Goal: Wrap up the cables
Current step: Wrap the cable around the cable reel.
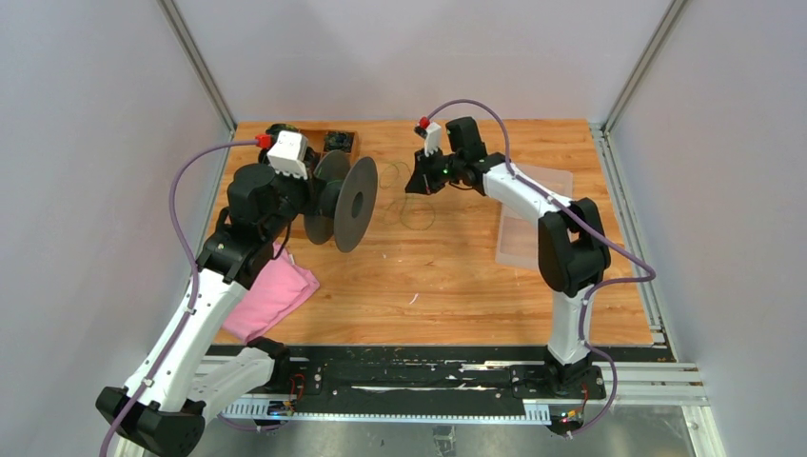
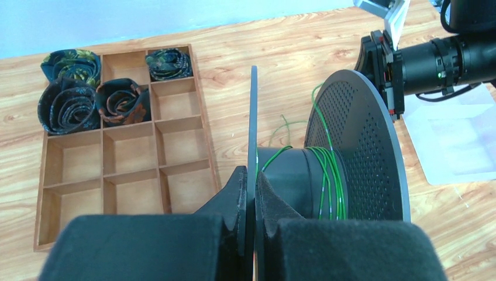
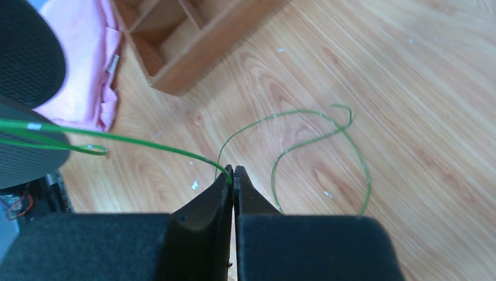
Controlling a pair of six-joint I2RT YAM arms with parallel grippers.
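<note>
Over wooden table [image 3: 409,88], right tool [image 3: 233,170] pinches green cable [image 3: 152,146].

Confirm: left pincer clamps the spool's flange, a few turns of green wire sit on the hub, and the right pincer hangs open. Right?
No. The right pincer is shut on the green wire, as the right wrist view shows. The left pincer does clamp the spool's flange, with a few turns on the hub.

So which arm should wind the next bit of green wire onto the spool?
Probably the right. The right hand is pinching the green wire, which runs to the spool. The left hand is clamped on the spool's flange, busy holding it.
</note>
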